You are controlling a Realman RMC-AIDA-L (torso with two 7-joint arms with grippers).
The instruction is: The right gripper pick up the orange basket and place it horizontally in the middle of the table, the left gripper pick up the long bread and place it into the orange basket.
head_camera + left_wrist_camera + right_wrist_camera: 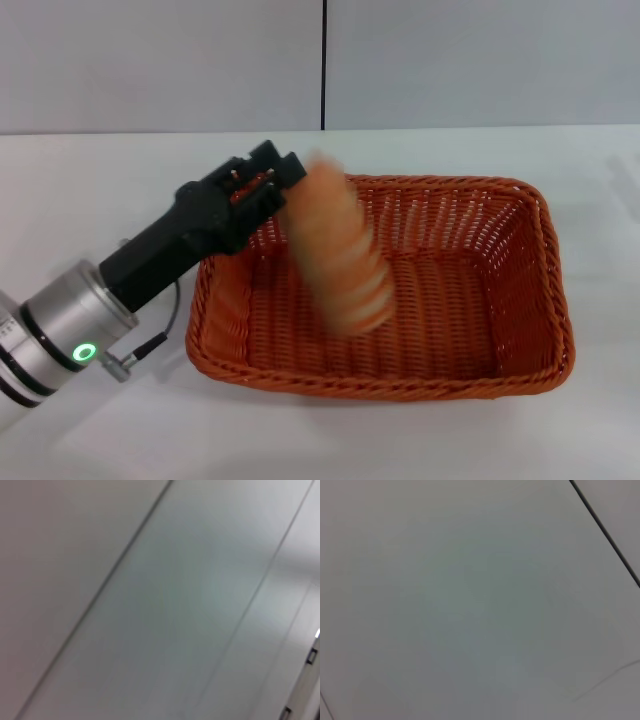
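Observation:
The orange basket (400, 386) lies lengthwise across the middle of the white table (90, 180). The long bread (342, 255) stands steeply tilted inside the basket's left half. It is smeared by motion, with its lower end near the basket floor and its upper end level with the far rim. My left gripper (279, 160) hovers over the basket's far left corner, just left of the bread's upper end. Its fingers are open and sharp, with nothing between them. My right gripper is out of view. Both wrist views show only blank pale surfaces.
A grey wall with a dark vertical seam (324, 65) stands behind the table. Bare tabletop lies left of, right of and in front of the basket. My left arm (70, 320) reaches in from the lower left.

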